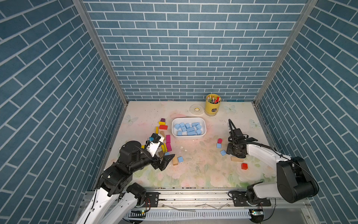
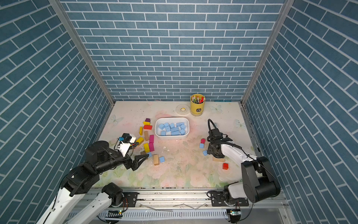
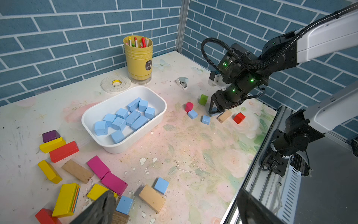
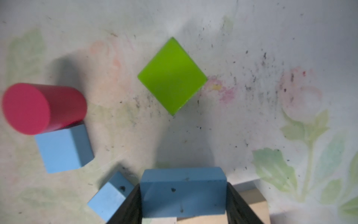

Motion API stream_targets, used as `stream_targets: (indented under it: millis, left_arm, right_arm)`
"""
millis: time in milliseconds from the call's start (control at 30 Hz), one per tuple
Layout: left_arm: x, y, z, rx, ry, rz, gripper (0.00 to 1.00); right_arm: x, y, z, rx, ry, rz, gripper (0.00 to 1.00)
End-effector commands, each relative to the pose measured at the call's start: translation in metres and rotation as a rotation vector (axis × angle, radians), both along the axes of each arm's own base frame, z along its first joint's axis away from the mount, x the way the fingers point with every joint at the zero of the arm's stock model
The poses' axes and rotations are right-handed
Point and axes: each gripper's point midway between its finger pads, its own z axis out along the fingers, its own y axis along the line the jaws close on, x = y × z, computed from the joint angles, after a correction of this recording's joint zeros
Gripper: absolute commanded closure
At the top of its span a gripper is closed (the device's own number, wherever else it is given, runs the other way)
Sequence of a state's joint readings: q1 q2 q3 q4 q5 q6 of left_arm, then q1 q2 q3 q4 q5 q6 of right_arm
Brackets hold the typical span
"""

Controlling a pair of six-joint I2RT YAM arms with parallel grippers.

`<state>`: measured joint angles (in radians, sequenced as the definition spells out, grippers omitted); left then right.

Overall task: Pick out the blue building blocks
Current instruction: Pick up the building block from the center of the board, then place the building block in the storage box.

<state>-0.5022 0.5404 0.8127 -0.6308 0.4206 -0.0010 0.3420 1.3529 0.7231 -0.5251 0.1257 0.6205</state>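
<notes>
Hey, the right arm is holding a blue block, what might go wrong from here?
1. The right gripper pinches the blue brick right beside a tan wooden block and a small blue cube; lifting may drag or knock them.
2. The way to the white bin runs near a magenta cylinder and another blue cube; a low carry might hit them.

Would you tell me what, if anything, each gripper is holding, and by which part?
The right gripper grips a blue brick by its two short ends; the left gripper is open and empty.
</notes>
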Motion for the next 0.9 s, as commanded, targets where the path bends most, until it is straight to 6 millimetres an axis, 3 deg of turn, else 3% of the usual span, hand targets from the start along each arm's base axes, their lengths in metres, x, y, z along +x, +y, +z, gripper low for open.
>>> stream_targets:
  millis: [0, 633, 867]
  left_arm:
    - [0.001, -0.001, -0.001, 0.006, -0.015, -0.007, 0.01]
    - [0.002, 0.0, -0.002, 0.009, -0.013, -0.002, 0.01]
    - [0.002, 0.0, -0.002, 0.011, -0.011, -0.003, 0.01]
  right_arm:
    - [0.004, 0.008, 0.021, 0.057, -0.037, 0.013, 0.59]
    - [0.03, 0.072, 0.063, 0.323, -0.111, 0.153, 0.64]
    - [0.041, 0.114, 0.07, 0.311, -0.104, 0.257, 0.64]
